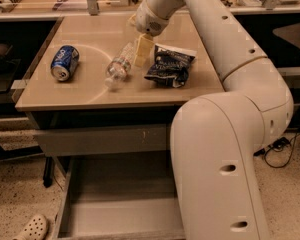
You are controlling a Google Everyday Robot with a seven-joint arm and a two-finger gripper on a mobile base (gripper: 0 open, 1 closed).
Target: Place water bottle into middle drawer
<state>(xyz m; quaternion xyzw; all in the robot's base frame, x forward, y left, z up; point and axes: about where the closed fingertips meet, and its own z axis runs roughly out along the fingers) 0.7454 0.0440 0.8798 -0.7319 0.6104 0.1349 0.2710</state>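
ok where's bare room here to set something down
Bare: the table behind the soda can and water bottle, the gap between them, and the floor of the open middle drawer. Crowded: the gripper hangs right beside the bottle, chip bag just past it.
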